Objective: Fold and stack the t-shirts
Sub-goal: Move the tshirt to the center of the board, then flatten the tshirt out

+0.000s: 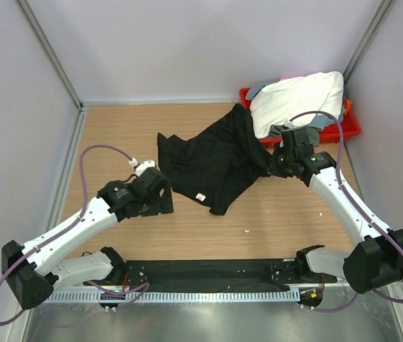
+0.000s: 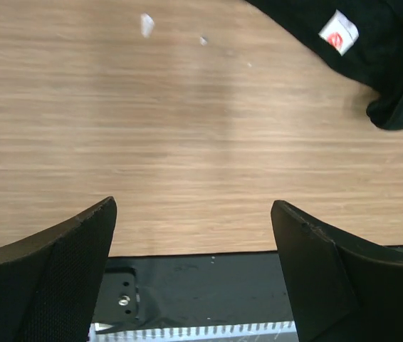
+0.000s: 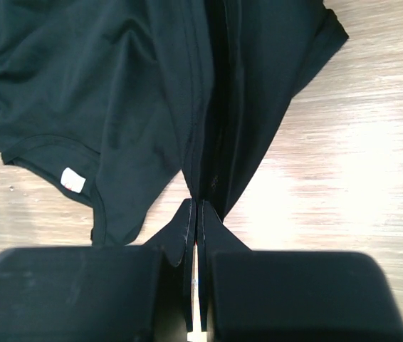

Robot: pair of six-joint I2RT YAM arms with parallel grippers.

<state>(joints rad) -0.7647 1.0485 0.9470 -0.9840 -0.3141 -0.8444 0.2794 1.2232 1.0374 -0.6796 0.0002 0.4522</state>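
Note:
The black t-shirt (image 1: 216,160) lies crumpled on the wooden table, its white label facing up. My right gripper (image 1: 275,165) is shut on the shirt's right edge; in the right wrist view (image 3: 198,206) the black fabric (image 3: 152,92) bunches and stretches away from the closed fingertips. My left gripper (image 1: 160,201) is open and empty, left of and below the shirt; in the left wrist view (image 2: 193,214) only the shirt's corner with the label (image 2: 351,35) shows at top right. The white t-shirt (image 1: 297,100) lies heaped on the red tray, with grey t-shirt fabric (image 1: 315,121) under it.
The red plastic tray (image 1: 347,130) stands at the back right corner. Grey walls enclose the table on the left, back and right. A black rail (image 1: 201,271) runs along the near edge between the arm bases.

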